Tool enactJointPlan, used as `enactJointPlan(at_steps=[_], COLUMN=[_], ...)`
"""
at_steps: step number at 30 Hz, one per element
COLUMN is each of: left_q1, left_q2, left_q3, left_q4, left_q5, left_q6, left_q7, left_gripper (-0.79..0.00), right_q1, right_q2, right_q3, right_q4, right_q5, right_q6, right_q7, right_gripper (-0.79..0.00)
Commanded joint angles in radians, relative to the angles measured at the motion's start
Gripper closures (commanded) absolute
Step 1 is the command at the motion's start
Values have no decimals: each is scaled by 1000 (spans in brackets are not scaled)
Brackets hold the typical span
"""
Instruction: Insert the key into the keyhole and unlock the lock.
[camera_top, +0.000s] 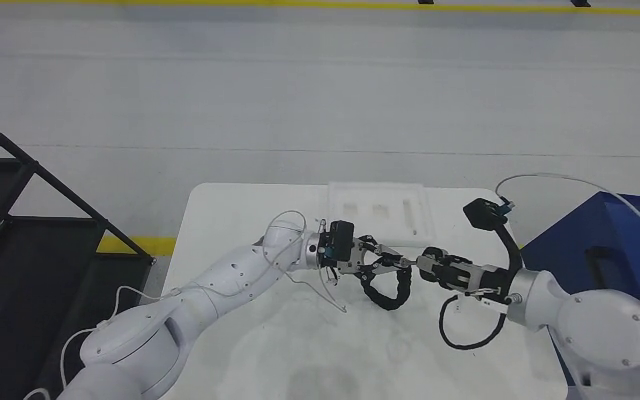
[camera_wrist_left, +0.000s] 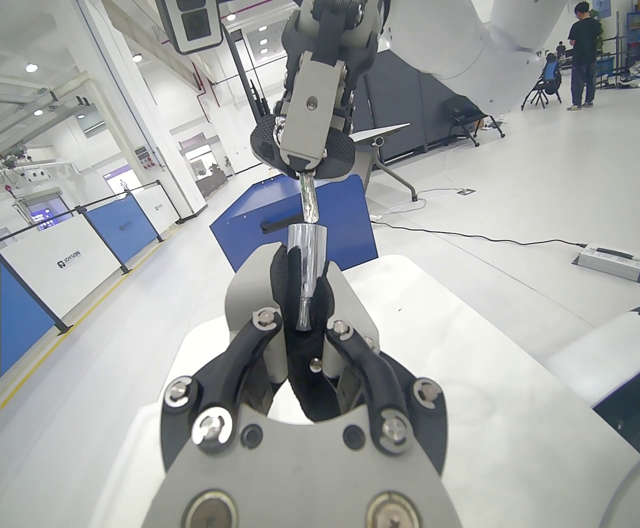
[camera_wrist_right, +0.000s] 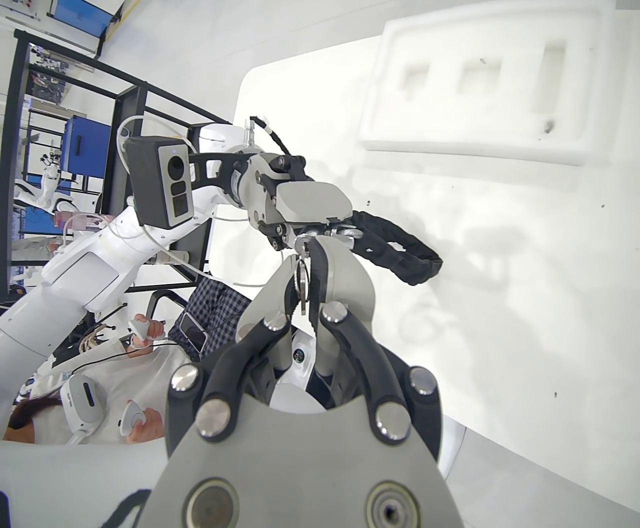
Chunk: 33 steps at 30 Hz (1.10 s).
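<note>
My left gripper (camera_wrist_left: 302, 280) is shut on a cable lock's chrome cylinder (camera_wrist_left: 307, 260), held above the white table (camera_top: 300, 350). The lock's black sheathed cable (camera_wrist_right: 400, 250) (camera_top: 390, 293) hangs in a loop below the gripper. Facing it, my right gripper (camera_wrist_right: 301, 257) is shut on a silver key (camera_wrist_right: 301, 282). The key's blade (camera_wrist_left: 309, 202) points straight at the cylinder's end and its tip meets the keyhole. From above, the left gripper (camera_top: 372, 262) and the right gripper (camera_top: 413, 264) meet nose to nose over the table's middle.
A white foam tray (camera_top: 380, 210) with shallow recesses lies at the table's far edge behind the grippers. A blue cabinet (camera_top: 600, 240) stands off the table's right side and a black rack (camera_top: 50, 250) off its left. A black cable (camera_top: 470, 335) loops beside the right arm.
</note>
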<state>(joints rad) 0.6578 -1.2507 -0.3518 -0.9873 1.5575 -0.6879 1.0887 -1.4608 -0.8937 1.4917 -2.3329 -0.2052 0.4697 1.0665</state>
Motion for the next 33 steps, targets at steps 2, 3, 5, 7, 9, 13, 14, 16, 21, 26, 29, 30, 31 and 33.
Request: enactJointPlan(at_steps=[2,3,5,7,9,13,14,16,21,26,29,30,31,33], left_q1=[2,3,4,6,8,11,12,14,17,22,23,23,23,24], left_q2=[-4,-5,-7,-9,-10,-13,-13,-14,-17,-19,-21,-21,-22,-22], left_q3=[-5,-7,-11,-16,-20,-28,-30,-35,-45,-54,-58,-61,-63,-67], left_q4=[5,8,11,14,16,20,21,22,21,21,19,19,19,20], left_q5=[13,16,22,28,32,43,47,50,62,71,77,79,80,82], left_q6=[3,4,3,4,3,-1,-1,-1,-6,-9,-15,-17,-19,-22], left_q7=[7,7,10,13,16,21,23,24,27,26,22,21,19,16], left_gripper=[0,0,0,0,0,0,0,0,0,0,0,0,0,0], right_q1=[4,6,8,11,13,18,19,21,26,33,36,37,38,40], right_q2=[0,0,1,2,3,4,4,5,7,9,10,11,11,12], right_q3=[-7,-8,-11,-15,-17,-22,-23,-25,-27,-32,-38,-40,-42,-45], right_q4=[5,5,4,4,4,3,4,3,3,3,4,4,4,2], right_q5=[1,1,1,-5,-13,-24,-26,-29,-36,-41,-46,-50,-52,-59], right_q6=[1,2,4,6,10,20,22,23,27,23,22,21,20,17], right_q7=[-4,-6,-9,-9,-9,-10,-10,-11,-9,4,6,8,8,11], right_gripper=[0,0,0,0,0,0,0,0,0,0,0,0,0,0])
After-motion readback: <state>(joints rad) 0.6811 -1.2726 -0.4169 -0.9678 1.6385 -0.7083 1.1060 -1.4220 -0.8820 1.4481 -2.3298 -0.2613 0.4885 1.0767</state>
